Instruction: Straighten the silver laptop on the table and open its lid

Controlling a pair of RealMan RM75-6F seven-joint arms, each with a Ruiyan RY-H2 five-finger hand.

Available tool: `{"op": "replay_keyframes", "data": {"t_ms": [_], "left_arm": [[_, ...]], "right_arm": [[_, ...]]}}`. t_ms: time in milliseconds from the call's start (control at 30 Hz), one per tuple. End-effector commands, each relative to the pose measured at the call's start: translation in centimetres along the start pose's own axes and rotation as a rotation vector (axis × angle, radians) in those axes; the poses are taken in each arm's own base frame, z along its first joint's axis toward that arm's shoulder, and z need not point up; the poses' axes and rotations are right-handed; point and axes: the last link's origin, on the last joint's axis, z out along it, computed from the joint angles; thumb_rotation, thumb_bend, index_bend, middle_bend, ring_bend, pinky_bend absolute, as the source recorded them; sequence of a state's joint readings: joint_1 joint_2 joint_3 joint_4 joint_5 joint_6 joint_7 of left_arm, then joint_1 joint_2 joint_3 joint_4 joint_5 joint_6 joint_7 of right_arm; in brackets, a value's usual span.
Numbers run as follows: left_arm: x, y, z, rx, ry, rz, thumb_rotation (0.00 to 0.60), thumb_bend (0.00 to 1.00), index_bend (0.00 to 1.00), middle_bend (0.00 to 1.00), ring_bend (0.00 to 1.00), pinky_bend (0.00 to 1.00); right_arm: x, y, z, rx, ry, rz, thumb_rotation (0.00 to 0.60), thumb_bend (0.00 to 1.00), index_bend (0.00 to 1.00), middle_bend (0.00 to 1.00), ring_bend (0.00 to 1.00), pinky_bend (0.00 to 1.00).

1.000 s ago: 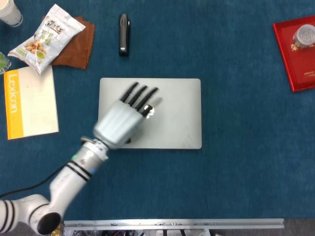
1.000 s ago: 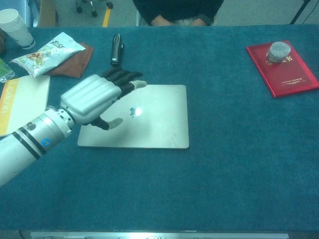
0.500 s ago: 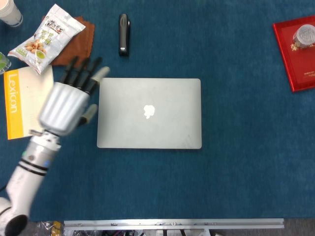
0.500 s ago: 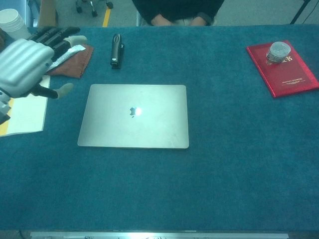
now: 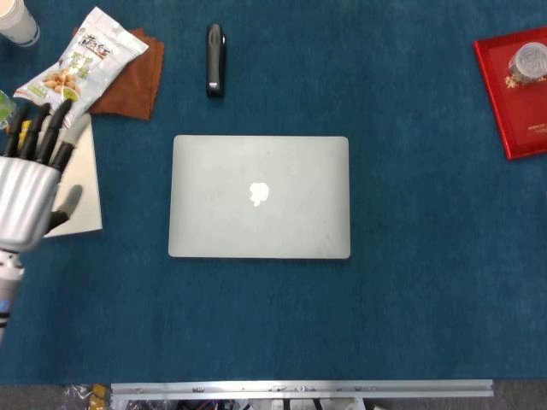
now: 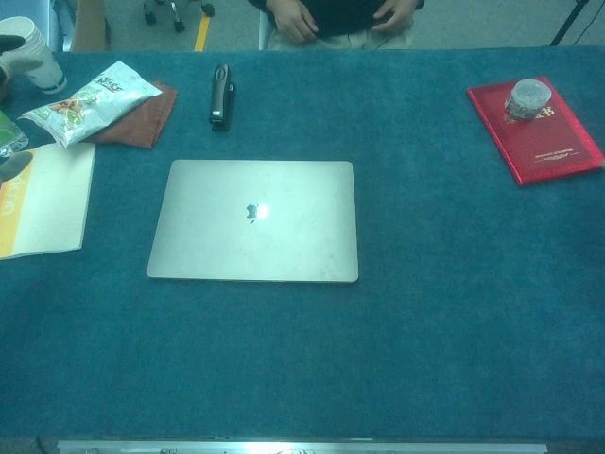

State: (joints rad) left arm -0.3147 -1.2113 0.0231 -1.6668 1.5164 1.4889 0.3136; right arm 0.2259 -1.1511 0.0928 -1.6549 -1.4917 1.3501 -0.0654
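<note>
The silver laptop (image 5: 260, 196) (image 6: 253, 220) lies shut and flat in the middle of the blue table, its edges square to the table's front edge, logo facing up. My left hand (image 5: 29, 185) hovers at the far left of the head view over the yellow and white book (image 5: 79, 184), well clear of the laptop, fingers spread and holding nothing. In the chest view only its dark fingertips (image 6: 11, 43) show at the left edge. The right hand does not appear in either view.
A snack bag (image 5: 81, 67) on a brown cloth (image 5: 132, 81) lies at the back left, paper cups (image 6: 26, 52) beside it. A black stapler (image 5: 214, 58) sits behind the laptop. A red booklet (image 5: 515, 98) with a small clear jar is at the back right. A person sits beyond the table.
My left hand lifted off the laptop lid and swept left, from over the laptop to above the book at the table's left edge. The laptop stayed put.
</note>
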Motion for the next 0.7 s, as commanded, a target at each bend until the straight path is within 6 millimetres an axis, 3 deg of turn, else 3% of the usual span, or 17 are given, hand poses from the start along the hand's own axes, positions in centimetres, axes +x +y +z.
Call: {"op": "replay_keyframes", "data": {"t_ms": [33, 700], "left_arm": [[0.2, -0.6, -0.6, 0.018, -0.004, 0.003, 0.6, 0.32, 0.0, 0.0, 0.0, 0.0], [1.2, -3.3, -1.8, 0.167, 0.007, 0.051, 0.6, 0.32, 0.0, 0.0, 0.0, 0.0]], "right_arm": [[-0.5, -1.2, 0.0, 0.036, -0.03, 0.019, 0.6, 0.03, 0.0, 0.1, 0.0, 0.24], [-4.3, -10.1, -0.2, 0.278, -0.183, 0.137, 0.6, 0.03, 0.0, 0.09, 0.0, 0.24]]}}
